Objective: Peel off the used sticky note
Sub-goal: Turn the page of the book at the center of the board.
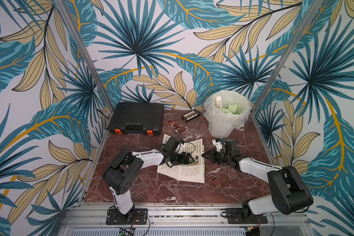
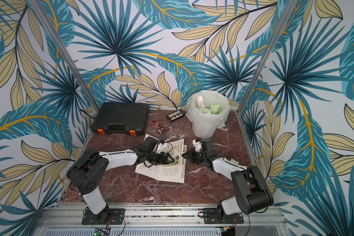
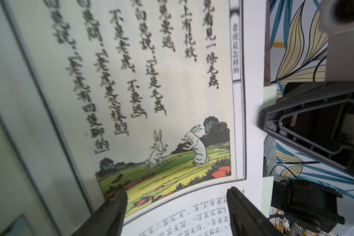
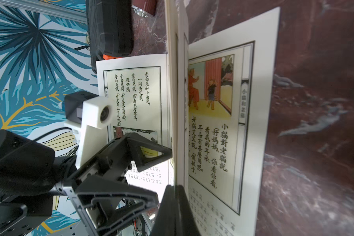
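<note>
Top views: open book (image 1: pixel 190 173) on the table (image 1: pixel 151 190). Left gripper (image 1: pixel 188 158) is over the book's middle, right gripper (image 1: pixel 205 155) at the book's right edge. Bin (image 1: pixel 219 128) stands behind the book, green scraps (image 1: pixel 231 109) inside. The note is too small to make out here.

Left wrist: left jaws are spread with nothing between them, above the book's lifted page (image 3: pixel 172 102). Pale green note (image 3: pixel 269 95) pokes past that page's edge, just beside a right finger (image 3: pixel 307 122).

Right wrist: right jaws are pressed together, pinching the page, which is seen edge-on and stands up from the book.
</note>
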Robot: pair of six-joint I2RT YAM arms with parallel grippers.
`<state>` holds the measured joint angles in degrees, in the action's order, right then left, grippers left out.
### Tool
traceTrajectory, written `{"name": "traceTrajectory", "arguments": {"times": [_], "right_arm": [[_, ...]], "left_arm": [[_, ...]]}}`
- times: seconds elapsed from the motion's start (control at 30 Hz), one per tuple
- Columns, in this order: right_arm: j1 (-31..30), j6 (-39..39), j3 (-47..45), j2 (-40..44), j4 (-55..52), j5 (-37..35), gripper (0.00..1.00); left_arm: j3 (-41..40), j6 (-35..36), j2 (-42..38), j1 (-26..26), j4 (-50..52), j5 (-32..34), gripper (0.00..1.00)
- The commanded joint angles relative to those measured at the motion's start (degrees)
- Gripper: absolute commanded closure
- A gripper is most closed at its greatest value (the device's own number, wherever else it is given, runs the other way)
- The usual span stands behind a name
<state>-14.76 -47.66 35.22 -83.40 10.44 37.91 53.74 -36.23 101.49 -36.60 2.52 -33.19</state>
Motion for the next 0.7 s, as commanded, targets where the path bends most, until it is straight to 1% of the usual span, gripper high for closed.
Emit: {"name": "traceTrajectory", "arguments": {"times": [0.0,0.17,0.3,0.53,0.67], "right_arm": [[-1.50,-1.07,2.09,1.13,-1.70,-1.61,1.00],[-3.60,-1.38,5.33,0.73,-3.42,-2.52,1.00],[-5.08,-1.33,8.06,0.48,-4.82,-3.32,1.00],[-7.79,-1.31,11.79,-1.48,-6.27,-4.27,1.00],[-8.10,-1.21,12.06,-1.85,-6.63,-4.92,1.00]], "left_arm": [[2.59,4.12,-2.27,-0.99,4.08,-2.04,0.17],[1.58,4.19,-4.99,-1.11,2.45,-3.91,0.15],[1.61,4.91,-7.09,-1.11,3.06,-3.98,0.14],[2.96,5.73,-9.30,-0.94,7.02,-0.78,0.13],[3.62,5.37,-10.62,-0.46,8.73,1.76,0.16]]}}
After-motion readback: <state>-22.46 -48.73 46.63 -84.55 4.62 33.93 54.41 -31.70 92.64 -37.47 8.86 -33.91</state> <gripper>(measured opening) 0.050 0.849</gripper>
